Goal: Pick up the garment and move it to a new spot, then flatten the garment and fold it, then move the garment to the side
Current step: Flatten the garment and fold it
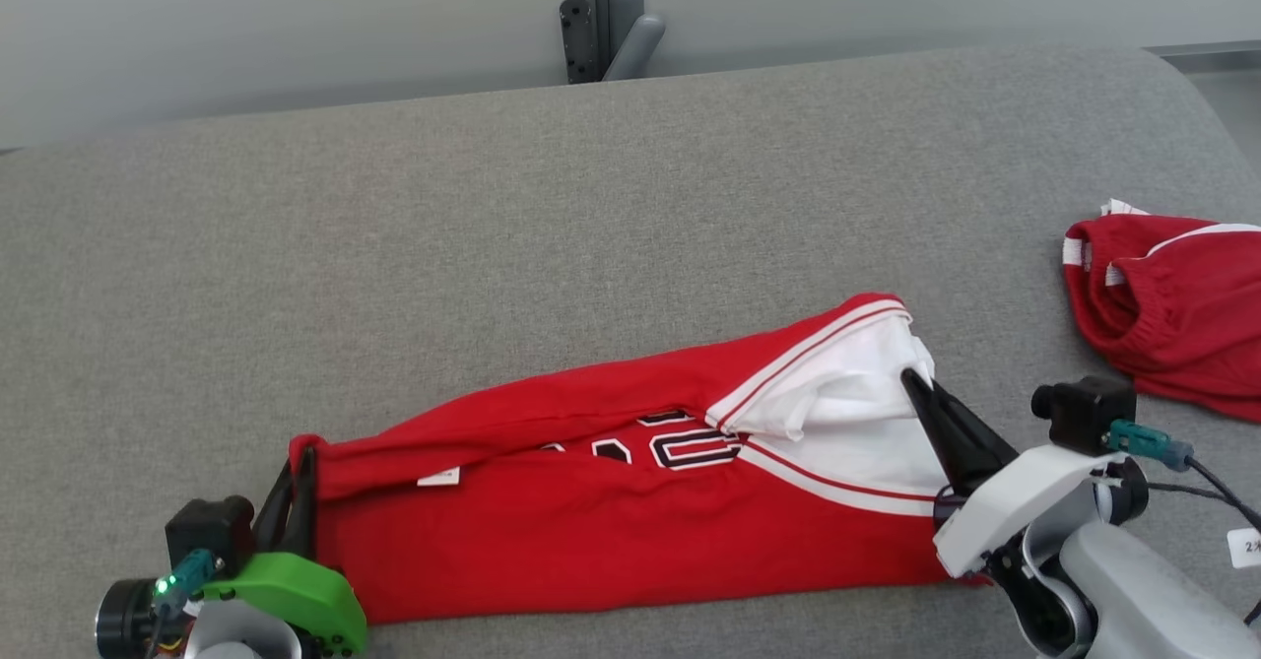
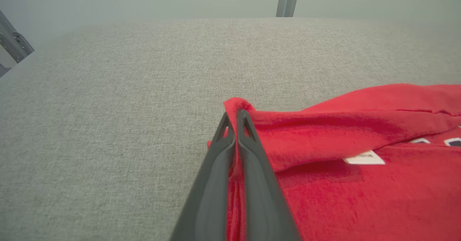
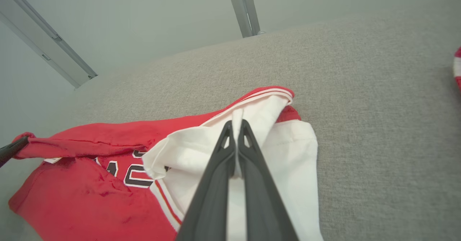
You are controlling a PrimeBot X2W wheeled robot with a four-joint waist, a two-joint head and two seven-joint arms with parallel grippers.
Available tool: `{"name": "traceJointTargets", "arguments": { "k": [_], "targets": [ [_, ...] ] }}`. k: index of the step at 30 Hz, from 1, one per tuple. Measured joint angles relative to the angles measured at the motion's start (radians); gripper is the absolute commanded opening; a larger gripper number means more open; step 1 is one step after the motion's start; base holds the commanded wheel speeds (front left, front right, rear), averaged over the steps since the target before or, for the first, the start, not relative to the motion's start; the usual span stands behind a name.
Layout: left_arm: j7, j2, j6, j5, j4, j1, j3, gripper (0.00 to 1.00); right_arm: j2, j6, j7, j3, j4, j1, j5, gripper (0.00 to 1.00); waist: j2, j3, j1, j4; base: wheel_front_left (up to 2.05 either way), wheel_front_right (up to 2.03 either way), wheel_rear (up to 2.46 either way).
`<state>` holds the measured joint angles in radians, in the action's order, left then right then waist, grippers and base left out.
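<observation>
One white tag (image 1: 437, 478) on garment (image 1: 591, 541): unreadable | digits (image 1: 693, 448) partly hidden

Surface: grey fabric-covered cushion (image 1: 611, 196), rounded at its far right corner.
Along the near edge: red jersey (image 1: 591, 531), lying lengthwise, white lining turned out at its right end.
By the right edge: red shorts (image 1: 1182, 314), crumpled, apart from the jersey.

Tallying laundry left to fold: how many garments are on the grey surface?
2. The red jersey lies at the front, pinched at its ends by the left gripper and right gripper. The red shorts lie far right, partly cut off; others may be hidden.
</observation>
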<state>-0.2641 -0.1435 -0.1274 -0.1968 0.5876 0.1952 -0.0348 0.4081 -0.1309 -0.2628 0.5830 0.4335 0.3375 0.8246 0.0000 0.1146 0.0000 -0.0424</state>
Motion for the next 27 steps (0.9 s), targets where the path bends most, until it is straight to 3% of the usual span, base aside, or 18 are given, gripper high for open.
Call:
{"name": "traceJointTargets", "arguments": {
  "k": [15,16,17,18,19,20,21,27],
  "targets": [
    [0.0,0.035,-0.002,0.032,-0.056,-0.133,0.046,0.0,-0.076,0.0,0.0,-0.076,0.051,-0.119,-0.029,0.0,0.0,-0.076,0.0,-0.029,0.0,0.0,0.0],
    [0.0,0.036,-0.002,0.032,-0.051,-0.137,0.053,0.14,-0.077,0.0,0.0,-0.077,0.051,-0.122,-0.029,0.0,0.0,-0.077,0.0,-0.031,0.0,0.0,0.0],
    [0.0,0.038,-0.002,0.032,-0.045,-0.142,0.06,0.76,-0.079,0.0,0.0,-0.077,0.052,-0.126,-0.029,0.0,0.0,-0.077,0.0,-0.033,0.0,0.0,0.0],
    [0.0,0.039,-0.002,0.032,-0.038,-0.146,0.069,1.0,-0.081,0.0,0.0,-0.075,0.055,-0.129,-0.03,0.0,0.0,-0.077,0.0,-0.034,0.0,0.0,0.0],
    [0.0,0.04,-0.002,0.034,-0.036,-0.149,0.075,1.0,-0.083,0.0,0.0,-0.074,0.059,-0.129,-0.031,0.0,0.0,-0.077,0.0,-0.035,0.0,0.0,0.0],
    [0.0,0.042,-0.001,0.038,-0.037,-0.15,0.085,1.0,-0.084,0.0,0.0,-0.076,0.063,-0.129,-0.031,0.36,0.0,-0.076,0.0,-0.036,0.0,0.0,0.0],
    [0.0,0.045,0.005,0.042,-0.043,-0.153,0.097,1.0,-0.084,0.0,0.0,-0.079,0.067,-0.129,-0.033,1.0,0.0,-0.076,0.0,-0.037,0.0,0.0,0.0],
    [0.0,0.07,0.067,0.07,-0.123,-0.217,0.149,1.0,-0.085,0.0,0.0,-0.161,0.081,-0.139,-0.071,1.0,0.0,-0.085,0.0,-0.037,0.0,0.0,0.0]
  ]
}}
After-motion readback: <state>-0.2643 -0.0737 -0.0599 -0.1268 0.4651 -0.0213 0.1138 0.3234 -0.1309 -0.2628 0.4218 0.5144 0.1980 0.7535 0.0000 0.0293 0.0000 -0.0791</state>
